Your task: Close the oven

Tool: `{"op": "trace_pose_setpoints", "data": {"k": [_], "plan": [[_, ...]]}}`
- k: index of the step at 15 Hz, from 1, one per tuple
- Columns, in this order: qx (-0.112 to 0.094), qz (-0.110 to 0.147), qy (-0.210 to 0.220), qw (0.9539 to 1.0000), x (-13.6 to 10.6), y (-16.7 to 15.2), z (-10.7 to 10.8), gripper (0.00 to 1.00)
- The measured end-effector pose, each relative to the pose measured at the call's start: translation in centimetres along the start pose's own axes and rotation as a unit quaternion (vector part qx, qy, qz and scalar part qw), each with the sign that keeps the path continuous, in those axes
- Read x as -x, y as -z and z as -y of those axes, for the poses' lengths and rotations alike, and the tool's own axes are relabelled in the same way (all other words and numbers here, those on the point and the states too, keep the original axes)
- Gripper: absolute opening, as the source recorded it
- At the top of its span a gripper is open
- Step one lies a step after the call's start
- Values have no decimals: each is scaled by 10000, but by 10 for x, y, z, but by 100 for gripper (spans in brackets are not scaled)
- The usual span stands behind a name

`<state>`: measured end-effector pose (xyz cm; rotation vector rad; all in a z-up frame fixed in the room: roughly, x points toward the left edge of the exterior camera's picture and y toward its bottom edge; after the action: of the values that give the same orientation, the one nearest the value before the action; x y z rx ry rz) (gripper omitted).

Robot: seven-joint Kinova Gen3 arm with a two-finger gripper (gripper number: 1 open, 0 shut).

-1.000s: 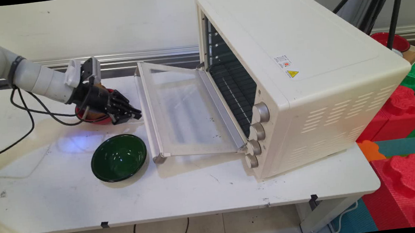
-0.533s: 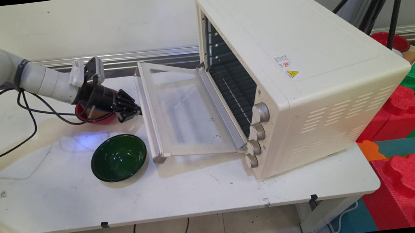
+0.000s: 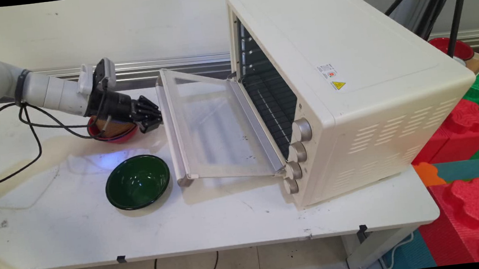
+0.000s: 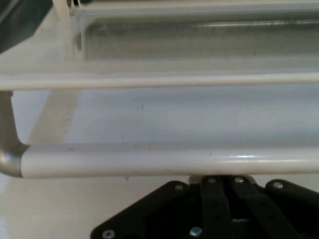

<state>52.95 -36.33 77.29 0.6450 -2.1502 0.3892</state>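
A cream toaster oven [image 3: 348, 75] stands on the white table [image 3: 231, 227] with its glass door [image 3: 217, 128] hanging open toward the left. My gripper [image 3: 156, 118] is shut, and its tip presses against the door's handle bar [image 3: 167, 124] from the left. In the hand view the white handle bar [image 4: 149, 159] runs across just above my gripper [image 4: 224, 178], with the glass pane [image 4: 199, 45] beyond it. A red bowl [image 3: 112, 133] with something brown in it sits right under my wrist, partly hidden. A dark green bowl [image 3: 137, 181] lies empty nearer the front.
The oven's dark rack [image 3: 269, 101] shows inside and several knobs [image 3: 298, 151] line its front. Black cables [image 3: 32, 132] hang from the arm over the table's left side. Red and green foam blocks [image 3: 468, 139] stand off the table's right end.
My gripper has barely moved and is still at the door's handle. The door's free edge has lifted slightly.
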Motion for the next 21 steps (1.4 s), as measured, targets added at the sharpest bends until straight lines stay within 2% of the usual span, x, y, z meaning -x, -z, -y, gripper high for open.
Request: {"op": "trace_pose_setpoints", "data": {"k": [3, 8, 14, 21], "plan": [[2, -186, 5, 9998, -3, 3, 1, 0], [3, -644, 3, 9979, -18, 8, 7, 0], [-95, -1192, 5, 9928, -52, 5, 16, 0], [-119, -1472, -37, 9890, -87, -17, 24, 0]]}}
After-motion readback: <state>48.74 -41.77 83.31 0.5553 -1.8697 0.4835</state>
